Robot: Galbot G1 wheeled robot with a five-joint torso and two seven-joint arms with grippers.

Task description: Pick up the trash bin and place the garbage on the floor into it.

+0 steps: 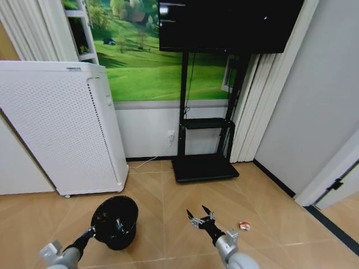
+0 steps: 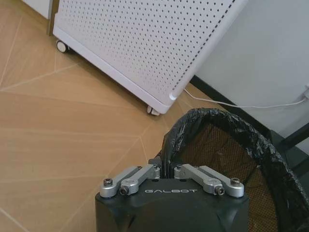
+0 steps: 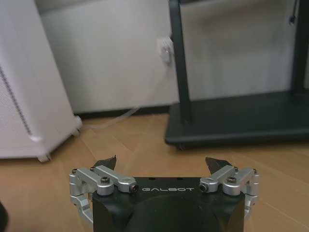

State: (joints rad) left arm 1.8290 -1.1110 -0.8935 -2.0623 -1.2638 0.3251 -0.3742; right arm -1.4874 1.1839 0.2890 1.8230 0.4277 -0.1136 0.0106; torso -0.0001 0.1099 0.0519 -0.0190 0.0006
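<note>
- Trash bin (image 1: 115, 222): small, black, round, lined with a black bag; it sits low at the robot's left front, near the base of the white perforated appliance (image 1: 61, 126). Whether it rests on the wooden floor (image 1: 162, 196) or is lifted off it cannot be told.
- Left gripper (image 1: 93, 230): at the bin's near-left rim. In the left wrist view its fingers (image 2: 153, 170) are drawn together on the bag-covered rim of the bin (image 2: 227, 145), clamped on it.
- Right gripper (image 1: 201, 218): held low over bare floor to the right of the bin and apart from it; jaws spread wide with nothing between them. The right wrist view shows the two fingertips (image 3: 107, 162) well apart.
- Garbage: one small red-and-white packet (image 1: 244, 226) lies on the floor just to the right of the right gripper, not touching it.
- Contents of bin: something small and light shows inside; it cannot be identified.
- Background: black TV stand (image 1: 205, 166) against the wall, white cable (image 1: 151, 159) running to a wall socket.
</note>
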